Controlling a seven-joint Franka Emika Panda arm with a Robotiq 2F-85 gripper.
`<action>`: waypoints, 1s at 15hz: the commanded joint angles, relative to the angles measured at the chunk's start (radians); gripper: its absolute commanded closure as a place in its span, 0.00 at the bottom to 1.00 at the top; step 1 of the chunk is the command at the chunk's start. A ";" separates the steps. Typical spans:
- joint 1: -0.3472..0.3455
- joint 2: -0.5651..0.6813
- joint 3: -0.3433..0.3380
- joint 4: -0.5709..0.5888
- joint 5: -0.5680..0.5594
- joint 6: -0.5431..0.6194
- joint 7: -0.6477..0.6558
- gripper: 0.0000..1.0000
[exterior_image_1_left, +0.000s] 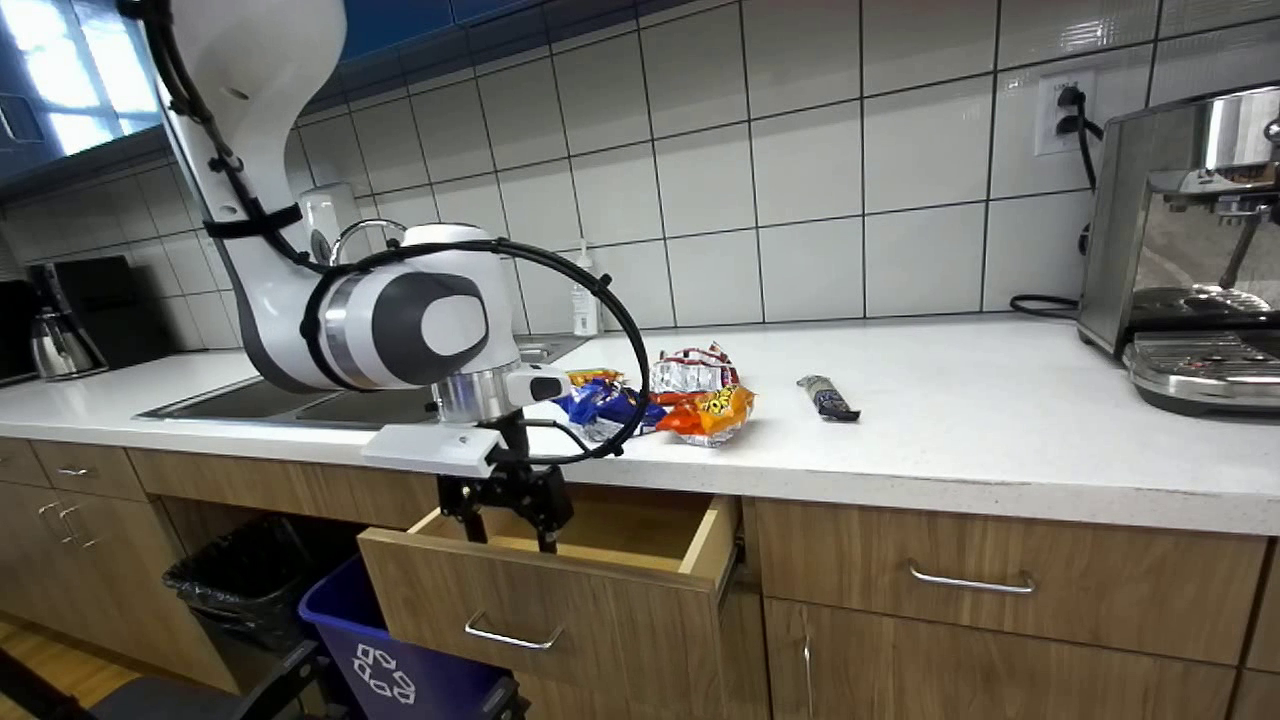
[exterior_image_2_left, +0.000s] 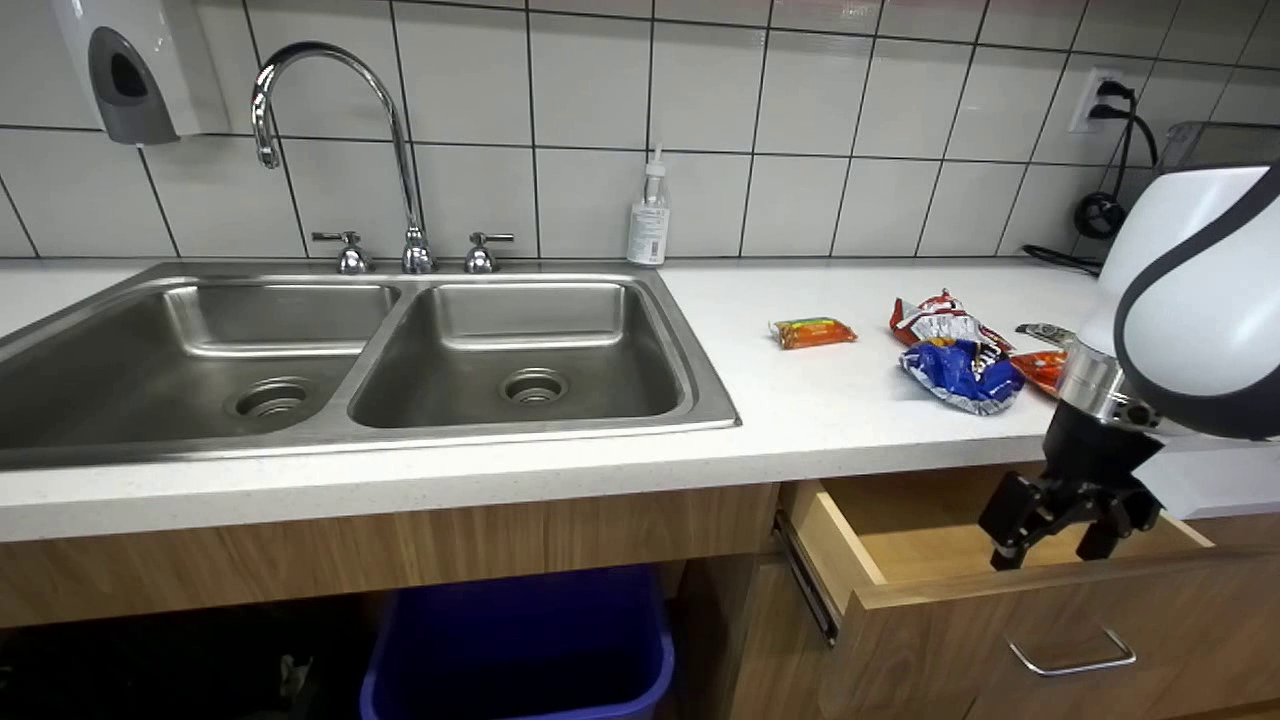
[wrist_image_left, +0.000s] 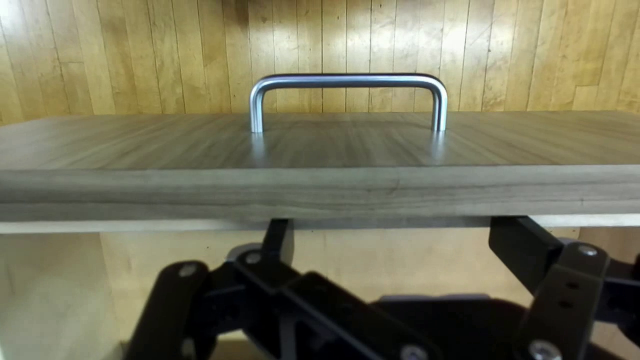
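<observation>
My gripper (exterior_image_1_left: 513, 545) (exterior_image_2_left: 1050, 556) is open and empty, pointing down into an open wooden drawer (exterior_image_1_left: 560, 620) (exterior_image_2_left: 930, 640). In the wrist view, the spread fingertips (wrist_image_left: 392, 222) are close behind the drawer's front panel (wrist_image_left: 320, 192); I cannot tell whether they touch it. The metal drawer handle (wrist_image_left: 348, 80) is on the panel's outer face. The visible drawer interior (exterior_image_1_left: 630, 535) holds no objects. On the counter above lie an orange bag (exterior_image_1_left: 715, 412), a blue bag (exterior_image_2_left: 962, 375), a red-and-white bag (exterior_image_1_left: 695, 370), a small orange packet (exterior_image_2_left: 812, 332) and a dark packet (exterior_image_1_left: 828, 397).
The white counter edge (exterior_image_1_left: 900, 490) overhangs the drawer, close to the wrist. A double sink (exterior_image_2_left: 530, 420) with a faucet (exterior_image_2_left: 400, 140) and a bottle (exterior_image_2_left: 649, 220) are nearby. A blue recycling bin (exterior_image_1_left: 400, 660) and a black-lined bin (exterior_image_1_left: 240, 570) stand below. A coffee machine (exterior_image_1_left: 1200, 250) stands on the counter.
</observation>
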 joint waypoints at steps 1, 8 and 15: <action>0.012 -0.031 0.005 -0.085 -0.001 -0.010 -0.017 0.00; 0.010 -0.023 0.015 -0.094 0.011 -0.030 -0.025 0.00; 0.010 -0.057 0.019 -0.096 0.015 -0.025 -0.023 0.00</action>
